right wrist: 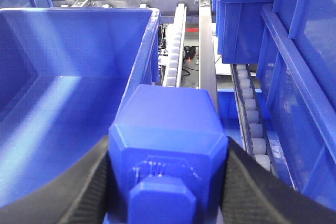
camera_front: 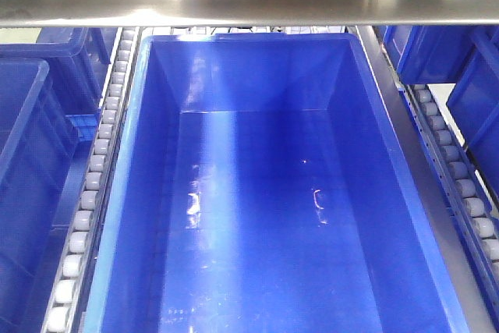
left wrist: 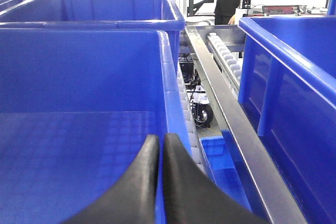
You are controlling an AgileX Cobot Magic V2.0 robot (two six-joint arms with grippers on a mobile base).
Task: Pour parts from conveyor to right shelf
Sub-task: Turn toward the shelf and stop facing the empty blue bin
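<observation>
Gripping a glossy bright-blue part (right wrist: pixel 167 145), stud toward six o'clock, my right gripper (right wrist: pixel 167 182) clamps it; my left gripper (left wrist: pixel 160 153) sits closed, empty

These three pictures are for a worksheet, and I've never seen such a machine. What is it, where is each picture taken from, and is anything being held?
It is a two-armed robot on wheels, working at a steel shelf of roller tracks and bins. The front camera looks down into a large blue bin, which looks empty. The other two cameras sit on the wrists. The left one shows the left gripper, its black fingers closed together with nothing between them, over the edge of another blue bin. The right one shows the right gripper clamped on a blue plastic block, just beside a bin's rim.
</observation>
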